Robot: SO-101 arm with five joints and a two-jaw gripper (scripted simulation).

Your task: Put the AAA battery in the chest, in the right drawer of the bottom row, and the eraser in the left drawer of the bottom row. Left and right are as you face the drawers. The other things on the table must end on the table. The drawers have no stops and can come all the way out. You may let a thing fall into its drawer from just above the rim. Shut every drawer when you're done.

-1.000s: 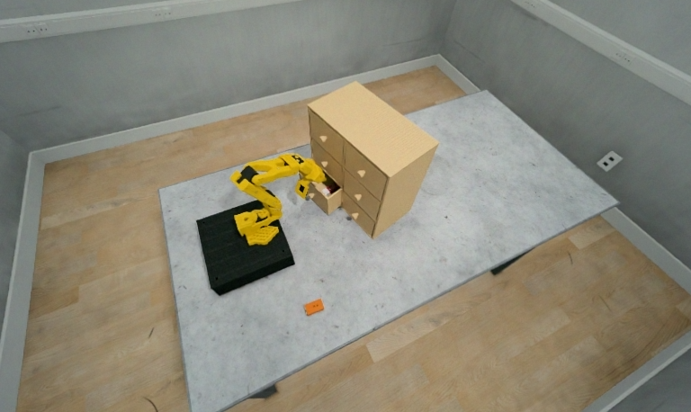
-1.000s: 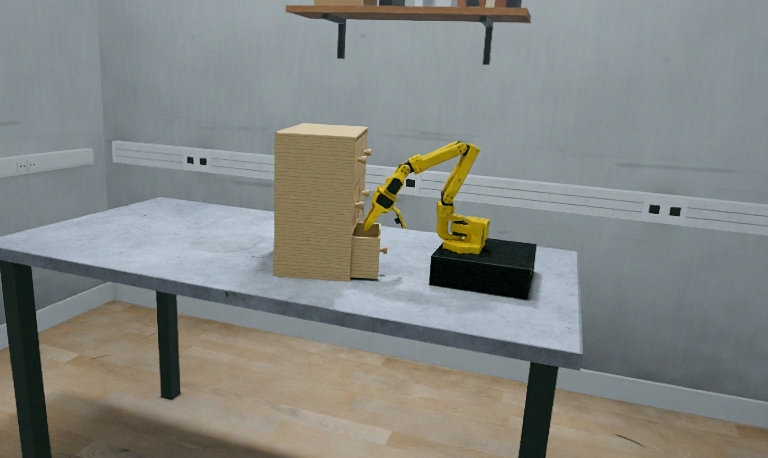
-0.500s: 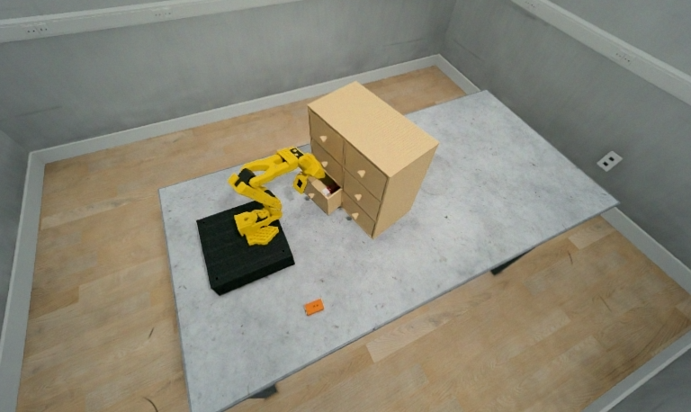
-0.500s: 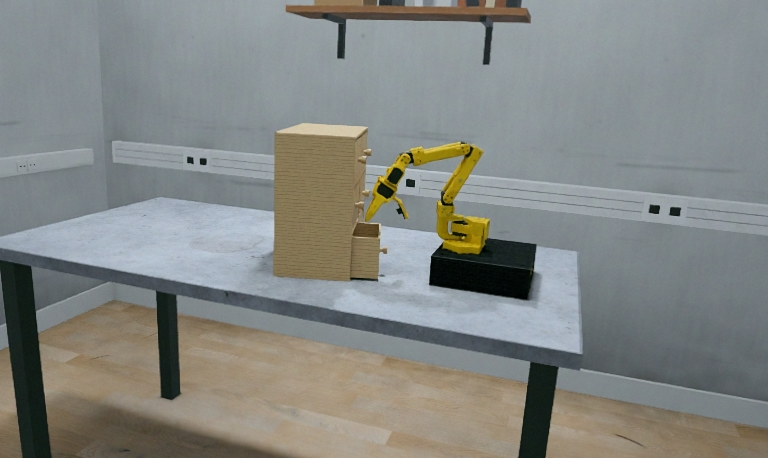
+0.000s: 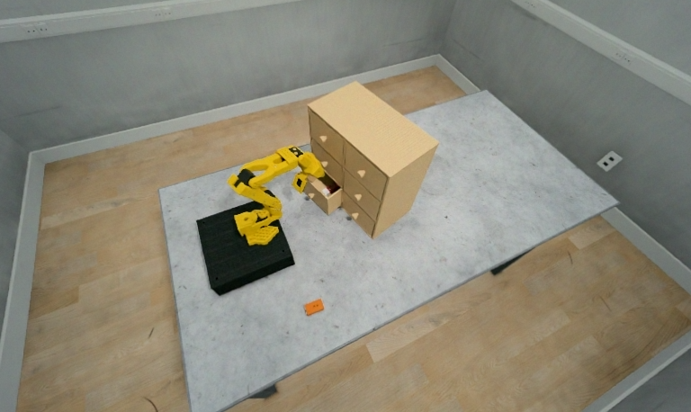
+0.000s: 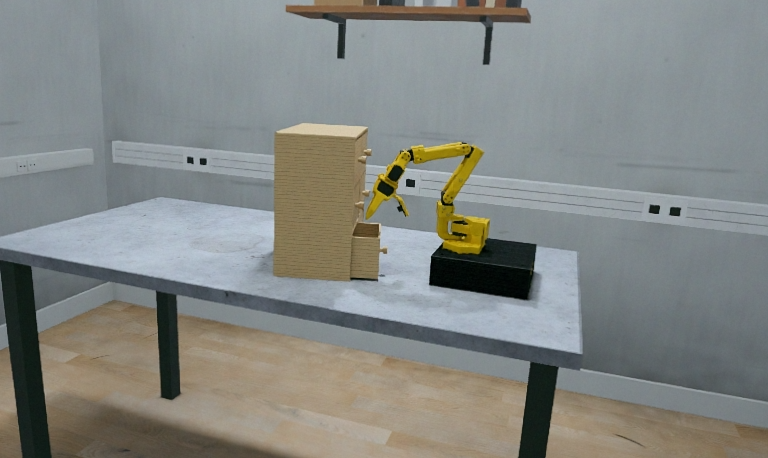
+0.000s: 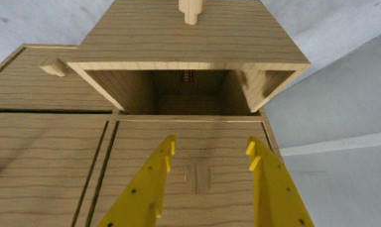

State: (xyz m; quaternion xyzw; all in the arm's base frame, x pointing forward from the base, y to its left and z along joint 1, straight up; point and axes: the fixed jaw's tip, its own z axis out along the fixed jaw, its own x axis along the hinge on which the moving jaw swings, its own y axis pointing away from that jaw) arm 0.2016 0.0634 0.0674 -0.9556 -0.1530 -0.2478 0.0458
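Note:
The wooden chest [image 5: 408, 193] [image 6: 311, 204] has its left bottom drawer [image 5: 319, 199] [image 6: 365, 259] [image 7: 189, 44] pulled well out. The eraser [image 5: 330, 189] [image 7: 187, 75] is inside that drawer, below the rim; only a red and white part shows in the top view and a small red patch in the wrist view. The right bottom drawer [image 5: 362, 220] [image 7: 35, 80] is shut. My yellow gripper [image 6: 369, 215] [image 7: 210, 147] is open and empty, above the open drawer, close to the chest front. I cannot see the AAA battery in any view.
The upper four drawers are shut, and their knobs stick out near my gripper. An orange block [image 5: 314, 307] lies on the table [image 5: 433, 295] [image 6: 215, 261], away from the chest. The black base block [image 5: 244, 270] [image 6: 481, 272] carries the arm.

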